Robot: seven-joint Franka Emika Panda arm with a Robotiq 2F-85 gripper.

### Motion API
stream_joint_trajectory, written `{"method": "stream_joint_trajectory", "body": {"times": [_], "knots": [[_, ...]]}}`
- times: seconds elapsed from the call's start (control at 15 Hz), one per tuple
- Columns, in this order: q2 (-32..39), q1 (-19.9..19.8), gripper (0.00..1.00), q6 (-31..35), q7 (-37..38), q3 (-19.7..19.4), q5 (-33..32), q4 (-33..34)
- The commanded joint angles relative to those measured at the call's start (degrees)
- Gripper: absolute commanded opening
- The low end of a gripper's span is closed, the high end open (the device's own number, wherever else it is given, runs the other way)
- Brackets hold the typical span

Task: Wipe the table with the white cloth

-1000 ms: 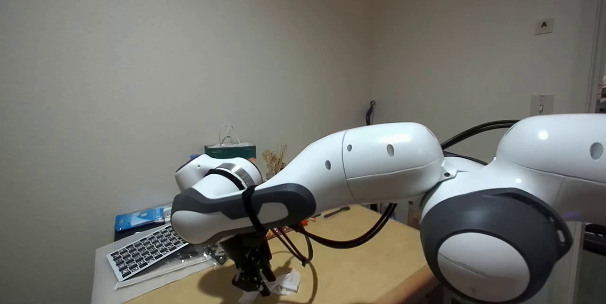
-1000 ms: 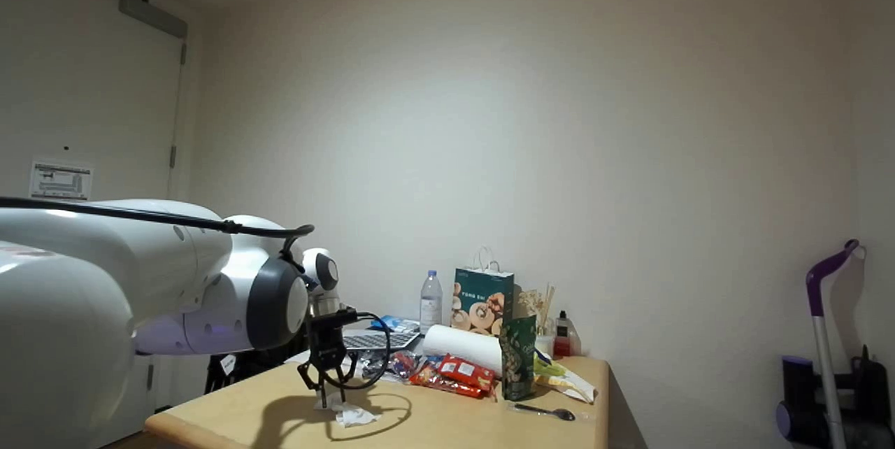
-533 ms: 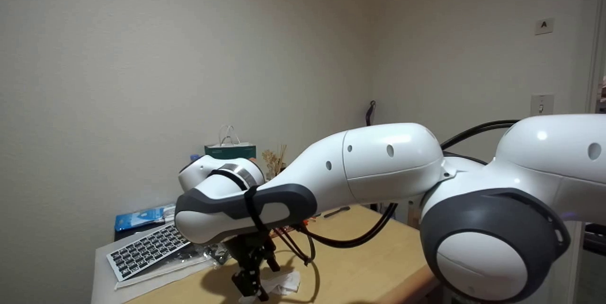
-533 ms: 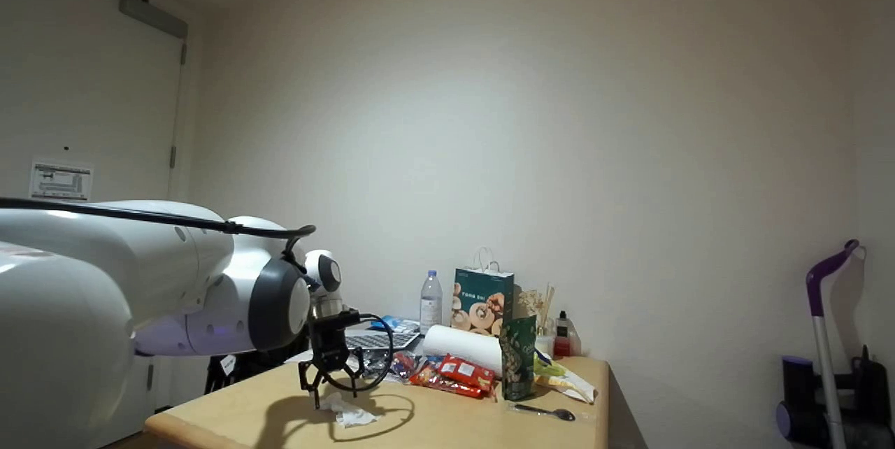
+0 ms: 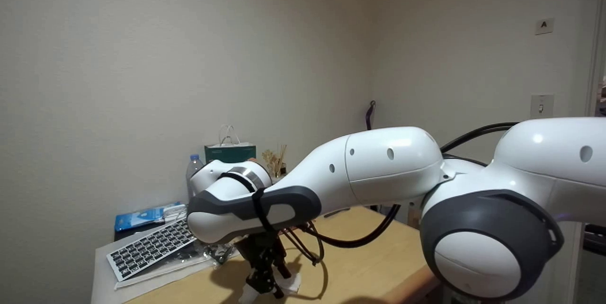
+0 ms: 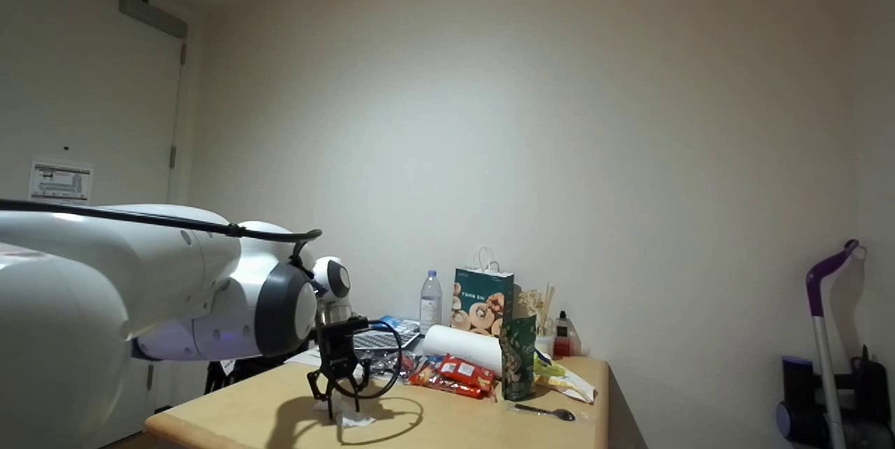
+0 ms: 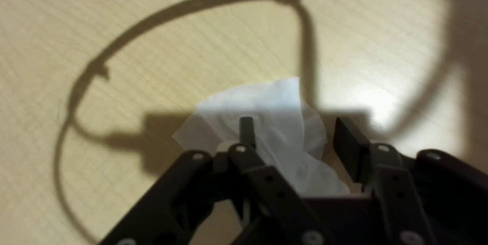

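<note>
Wrist view: seeing the hand (image 7: pixel 293 127) with fingers (image 7: pixel 349 145) apart, off-centre over the white cloth (image 7: pixel 274 134) lying on the worktop (image 7: pixel 171 54). Would shift to straddle the cloth's middle, get low, then pinch a fat fold so as not to lose grip mid-wipe.

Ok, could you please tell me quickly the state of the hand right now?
Hand: open, not gripping the white cloth.
</note>
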Motion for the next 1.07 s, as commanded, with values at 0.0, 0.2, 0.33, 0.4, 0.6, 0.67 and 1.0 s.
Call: {"method": "stream_joint_trajectory", "body": {"times": [0.0,0.2,0.33,0.4,0.6,0.67,1.0], "knots": [[-0.48,-0.78,0.27,-1.77,-1.95,0.56,0.91,-0.61],[-0.63,-1.22,0.07,-2.55,-2.61,1.21,1.48,-0.6],[-0.71,-1.54,0.04,-3.01,-2.31,1.52,1.79,-0.62],[-0.78,-1.59,0.02,-3.87,-1.11,1.37,1.85,-0.76],[-1.0,-1.79,0.05,-10.89,4.0,0.47,1.82,-1.78],[-0.84,-1.97,0.06,-13.64,4.96,0.25,1.68,-1.76],[1.02,-2.85,0.06,-20.99,5.88,-0.03,0.92,0.67]]}}
